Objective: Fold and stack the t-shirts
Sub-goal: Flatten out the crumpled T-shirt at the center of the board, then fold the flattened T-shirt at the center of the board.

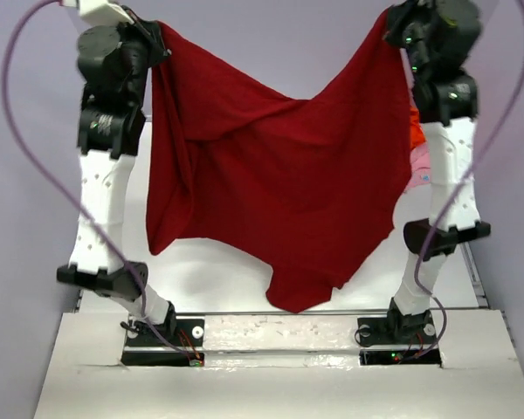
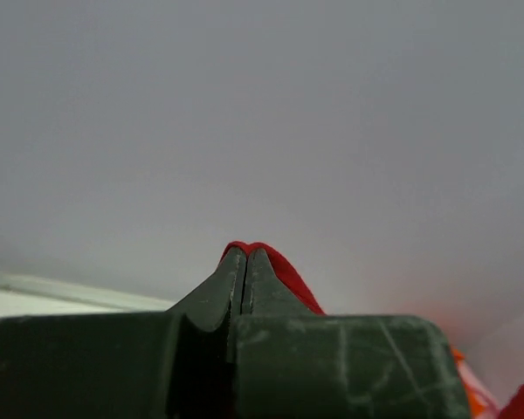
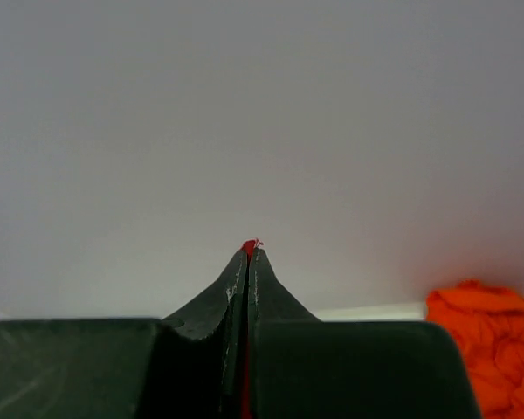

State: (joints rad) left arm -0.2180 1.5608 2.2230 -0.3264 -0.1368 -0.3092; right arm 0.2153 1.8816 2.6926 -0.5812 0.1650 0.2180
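Observation:
The dark red t-shirt [image 1: 279, 175] hangs spread in the air between both raised arms, its lower edge drooping near the table's front. My left gripper [image 1: 157, 39] is shut on its upper left corner; red cloth [image 2: 284, 271] shows past the closed tips [image 2: 246, 253]. My right gripper [image 1: 393, 26] is shut on the upper right corner; a red tuft [image 3: 250, 245] pokes from the closed tips. The orange t-shirt [image 1: 416, 131] and the pink t-shirt [image 1: 417, 166] peek out behind the right arm; the orange one also shows in the right wrist view [image 3: 489, 345].
The white table [image 1: 210, 271] lies under the hanging shirt, with a grey wall behind. The arm bases [image 1: 279, 336] sit at the near edge. Purple cables [image 1: 26, 131] loop beside each arm.

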